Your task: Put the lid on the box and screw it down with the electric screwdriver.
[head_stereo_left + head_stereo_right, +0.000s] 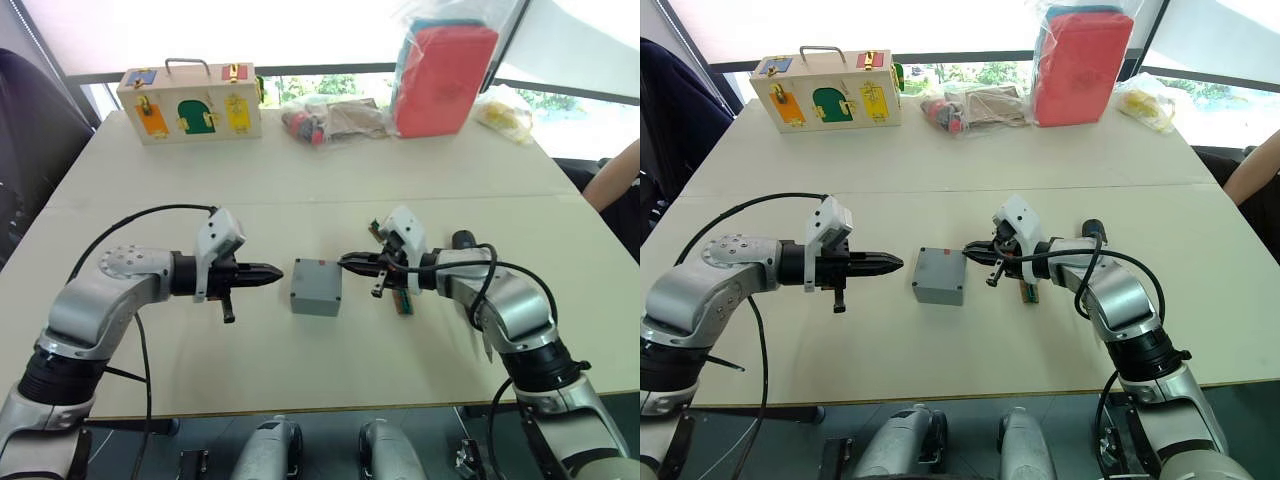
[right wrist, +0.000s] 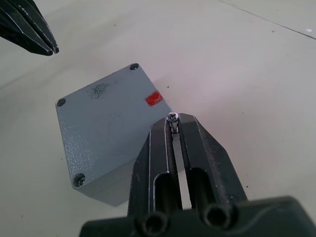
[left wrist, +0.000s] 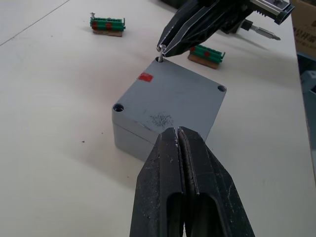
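My right gripper (image 2: 174, 121) is clenched on a small screw (image 2: 172, 117), pinched upright between its fingertips, and it hovers right at the far right corner of the lid (image 3: 170, 96), which I see already seated on the box (image 1: 316, 288). The lid carries a little red mark (image 2: 154, 98) close to that corner, and its three other corner holes show as dark dots. My left gripper (image 3: 177, 134) is pressed closed with nothing in it, its tips just short of the opposite side of the box and not touching it. Just behind my right gripper lies the electric screwdriver (image 3: 256, 30) on the table (image 1: 330, 180), beside a small green block (image 3: 207, 53); another green block (image 3: 107, 25) sits farther off.
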Robot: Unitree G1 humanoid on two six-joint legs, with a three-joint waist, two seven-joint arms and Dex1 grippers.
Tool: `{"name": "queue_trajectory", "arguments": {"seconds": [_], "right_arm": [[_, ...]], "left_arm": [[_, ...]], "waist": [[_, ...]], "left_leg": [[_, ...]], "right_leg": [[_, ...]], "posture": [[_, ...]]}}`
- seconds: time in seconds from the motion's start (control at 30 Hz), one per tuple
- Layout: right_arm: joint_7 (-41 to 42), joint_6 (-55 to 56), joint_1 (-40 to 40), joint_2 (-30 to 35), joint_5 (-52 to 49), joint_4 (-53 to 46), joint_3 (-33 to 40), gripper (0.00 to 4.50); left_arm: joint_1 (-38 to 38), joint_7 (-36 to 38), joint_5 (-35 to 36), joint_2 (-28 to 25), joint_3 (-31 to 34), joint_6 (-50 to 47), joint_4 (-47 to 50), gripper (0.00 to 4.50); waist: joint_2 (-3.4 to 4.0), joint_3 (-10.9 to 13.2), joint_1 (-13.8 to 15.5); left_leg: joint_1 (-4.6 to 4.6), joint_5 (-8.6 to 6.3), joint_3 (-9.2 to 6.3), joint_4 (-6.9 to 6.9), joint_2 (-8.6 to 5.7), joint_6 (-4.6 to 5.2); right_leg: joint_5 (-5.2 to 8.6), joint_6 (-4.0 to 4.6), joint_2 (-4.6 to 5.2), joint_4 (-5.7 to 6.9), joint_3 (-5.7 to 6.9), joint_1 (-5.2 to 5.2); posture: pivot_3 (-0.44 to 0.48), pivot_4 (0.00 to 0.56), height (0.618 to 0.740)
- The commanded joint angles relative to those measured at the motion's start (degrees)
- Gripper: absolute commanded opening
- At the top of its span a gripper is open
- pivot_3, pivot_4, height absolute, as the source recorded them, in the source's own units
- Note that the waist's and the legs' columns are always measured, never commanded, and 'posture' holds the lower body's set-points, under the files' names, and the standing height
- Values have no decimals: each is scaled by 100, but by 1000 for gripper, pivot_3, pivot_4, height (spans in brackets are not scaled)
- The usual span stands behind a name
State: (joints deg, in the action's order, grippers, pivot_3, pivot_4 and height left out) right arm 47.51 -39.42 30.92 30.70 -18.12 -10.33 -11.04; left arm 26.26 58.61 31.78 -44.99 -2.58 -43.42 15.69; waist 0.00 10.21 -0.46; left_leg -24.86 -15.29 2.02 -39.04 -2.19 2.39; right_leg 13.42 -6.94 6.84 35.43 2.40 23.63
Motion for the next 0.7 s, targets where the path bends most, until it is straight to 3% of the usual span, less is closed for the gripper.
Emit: {"name": "queue_trajectory", "arguments": {"seconds": [0.03, 0.13, 0.27, 0.33, 0.37, 0.47, 0.6, 0.7], "right_arm": [[-43, 77, 120, -33, 34, -26, 49, 1240], [-81, 26, 201, -25, -3, 18, 133, 2391], [-44, -154, 204, 149, -158, -128, 351, 2391], [-202, -1140, 308, 375, -686, -459, 1021, 2391], [-321, -1759, 436, 547, -893, -536, 1371, 2391], [-513, -3365, 914, 1186, -1212, -484, 1927, 3075], [-711, -5155, 1544, 2209, -1278, -30, 1728, 4442], [-673, -5308, 1610, 3045, -1812, 483, 1254, 4442]], "left_arm": [[107, 1, 51, -8, 109, 59, 129, 0], [132, 3, 57, -1, 117, 64, 117, 0], [206, -9, 136, 48, 180, 52, 137, 0], [401, 55, 304, 72, 242, -2, 220, 0], [509, 120, 370, 78, 225, 1, 259, 0], [730, 410, 401, 77, -33, 146, 349, 0], [1016, 919, 208, 183, -509, 537, 301, 0], [1260, 1204, -106, 320, -904, 923, 124, 0]], "waist": [[0, 0, -1], [0, 0, -1], [0, 0, 11], [0, 1, 33], [0, 1, 70], [2, 2, 124], [0, 0, 116], [0, 0, 110]], "left_leg": [[0, 0, 0, 0, 0, 0], [0, 0, 0, 0, 0, 0], [0, 0, 0, 0, 0, 0], [0, 0, 0, 0, 0, 0], [0, 0, 0, -1, -2, 0], [-1, 0, 0, -5, -2, 0], [0, -1, -3, -3, 0, 0], [0, -5, -1, 1, 0, 7]], "right_leg": [[0, 0, 0, 0, 0, 0], [0, 0, 0, 0, 0, 0], [0, 0, 0, 0, 0, 0], [0, 0, 0, 0, 0, -2], [0, 0, 1, 0, -1, 0], [0, 0, 4, 0, -1, -2], [1, 3, 5, -6, 0, -4], [1, 4, 7, -12, 0, -4]], "posture": [[0, 150, 740], [0, 150, 740], [0, 150, 740], [0, 150, 740], [0, 150, 740], [0, 150, 740], [0, 150, 740], [0, 150, 740]]}}
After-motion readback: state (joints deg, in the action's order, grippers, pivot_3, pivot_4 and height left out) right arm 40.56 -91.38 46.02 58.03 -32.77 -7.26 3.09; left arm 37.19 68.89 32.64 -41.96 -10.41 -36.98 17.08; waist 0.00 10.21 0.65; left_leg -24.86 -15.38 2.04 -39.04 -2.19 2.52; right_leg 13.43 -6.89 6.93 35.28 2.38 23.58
